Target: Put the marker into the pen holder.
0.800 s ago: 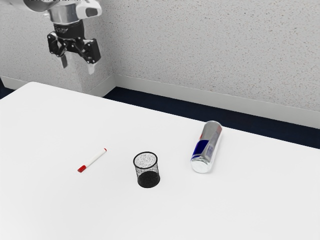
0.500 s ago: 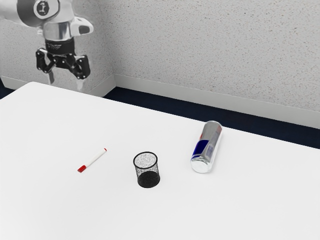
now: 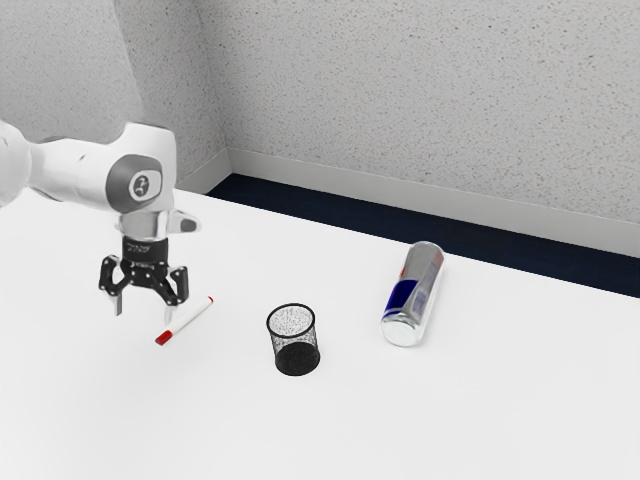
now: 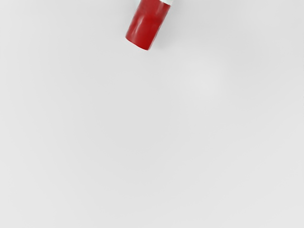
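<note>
No words, brand or number readable anywhere. On the can [image 3: 414, 288], printed colour on silver: a blue patch toward the end nearer the exterior view's camera, a bit of red farther up, and faint marks too small to make out as letters. On the arm [image 3: 78, 172], at the joint above the hand, a small round badge [image 3: 141, 185] in a dark grey patch, with a sign too small to identify. On the black collar [image 3: 145, 250] below, faint pale marks, likewise unreadable.
</note>
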